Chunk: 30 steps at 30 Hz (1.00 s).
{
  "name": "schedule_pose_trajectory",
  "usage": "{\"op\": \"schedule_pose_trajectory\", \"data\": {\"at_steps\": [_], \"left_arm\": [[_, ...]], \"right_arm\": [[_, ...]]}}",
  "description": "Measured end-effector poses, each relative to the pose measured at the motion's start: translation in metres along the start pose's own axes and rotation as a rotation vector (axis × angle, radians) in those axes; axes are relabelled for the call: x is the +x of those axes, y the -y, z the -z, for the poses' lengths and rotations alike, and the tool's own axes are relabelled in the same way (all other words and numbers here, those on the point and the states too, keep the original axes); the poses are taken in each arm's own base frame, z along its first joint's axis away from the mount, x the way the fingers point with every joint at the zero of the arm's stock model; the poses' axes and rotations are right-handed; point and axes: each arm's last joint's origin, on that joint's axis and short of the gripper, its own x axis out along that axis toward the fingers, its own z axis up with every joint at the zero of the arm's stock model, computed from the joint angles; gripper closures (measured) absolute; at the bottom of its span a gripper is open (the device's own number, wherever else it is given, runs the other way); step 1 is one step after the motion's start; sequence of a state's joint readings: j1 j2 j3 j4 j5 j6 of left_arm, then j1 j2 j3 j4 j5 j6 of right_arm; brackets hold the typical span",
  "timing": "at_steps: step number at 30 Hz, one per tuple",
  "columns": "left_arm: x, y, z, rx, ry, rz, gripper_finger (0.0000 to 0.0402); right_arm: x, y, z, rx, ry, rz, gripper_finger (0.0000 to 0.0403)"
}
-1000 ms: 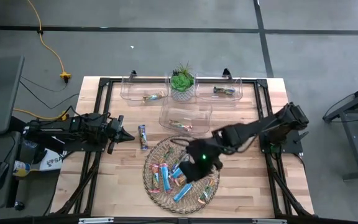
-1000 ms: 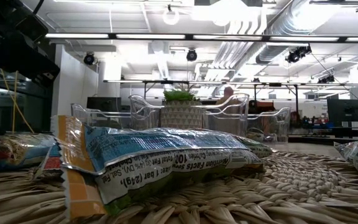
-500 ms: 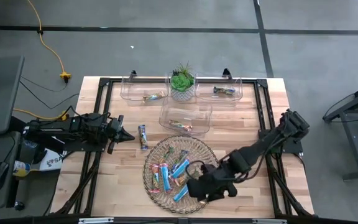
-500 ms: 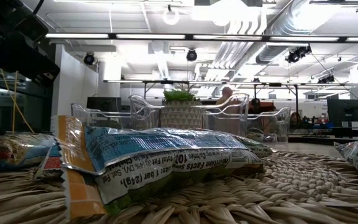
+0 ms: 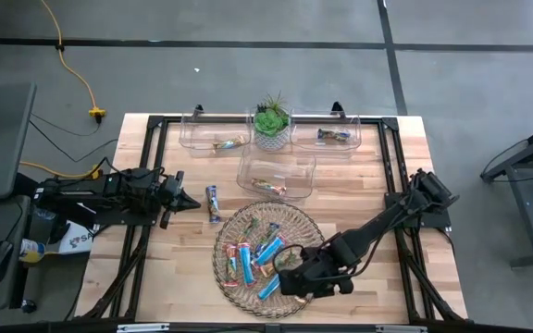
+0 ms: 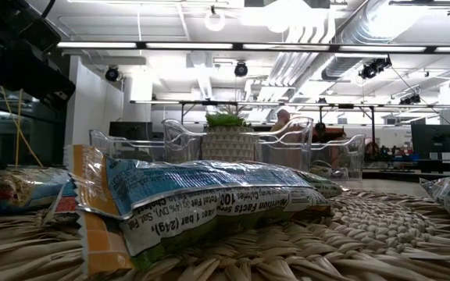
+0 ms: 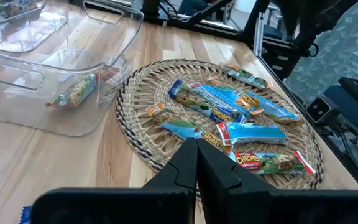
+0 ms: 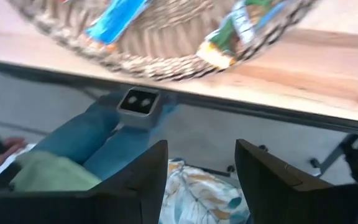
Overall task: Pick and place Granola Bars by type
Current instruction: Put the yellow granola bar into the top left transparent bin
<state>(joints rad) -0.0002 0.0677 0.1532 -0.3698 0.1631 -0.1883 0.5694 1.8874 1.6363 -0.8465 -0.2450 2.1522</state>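
Several granola bars (image 5: 268, 250) in blue, red and green wrappers lie flat on the round wicker tray (image 5: 226, 235). One blue bar (image 5: 213, 203) lies on the table left of the tray. My right gripper (image 5: 292, 283) hangs open over the tray's near right part with nothing between its fingers (image 8: 143, 177). Its wrist view shows a blue bar (image 8: 118, 15) and a green bar (image 8: 240, 26) at the tray's near rim. My left gripper (image 7: 196, 152) waits shut at the table's left, pointing at the tray. The low view shows a bar (image 6: 201, 199) close up, and my left gripper at its upper left.
Three clear bins stand at the back, each with a bar inside: left (image 5: 215, 139), right (image 5: 335, 136) and middle (image 5: 276, 176). A potted plant (image 5: 271, 120) stands between the back two. A person's legs (image 8: 98, 134) show beyond the table's near edge.
My right gripper has swung from above the tray's middle toward the table's near edge, sinking and rolling about its own axis. It now hangs over the tray's near right part. Its fingers have stayed open. The bars have not moved.
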Motion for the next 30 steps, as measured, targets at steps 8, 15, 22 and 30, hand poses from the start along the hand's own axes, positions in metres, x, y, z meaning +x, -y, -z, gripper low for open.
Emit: {"op": "schedule_pose_trajectory", "data": {"at_steps": [8,15,22,30], "left_arm": [[0.000,0.000,0.000,0.000,0.000,0.000,0.0401],[0.000,0.000,0.000,0.000,0.000,0.000,0.0401],[0.000,0.000,0.000,0.000,-0.001,0.001,0.0401],[0.000,0.000,0.000,0.000,0.000,0.001,0.0401]], "right_arm": [[0.000,0.008,-0.004,0.048,0.029,0.087,0.0232],[-0.001,0.011,-0.006,0.059,0.046,0.120,0.0232],[-0.002,0.010,-0.009,0.070,0.050,0.124,0.0232],[-0.004,0.007,-0.016,0.092,0.060,0.124,0.0232]]}}
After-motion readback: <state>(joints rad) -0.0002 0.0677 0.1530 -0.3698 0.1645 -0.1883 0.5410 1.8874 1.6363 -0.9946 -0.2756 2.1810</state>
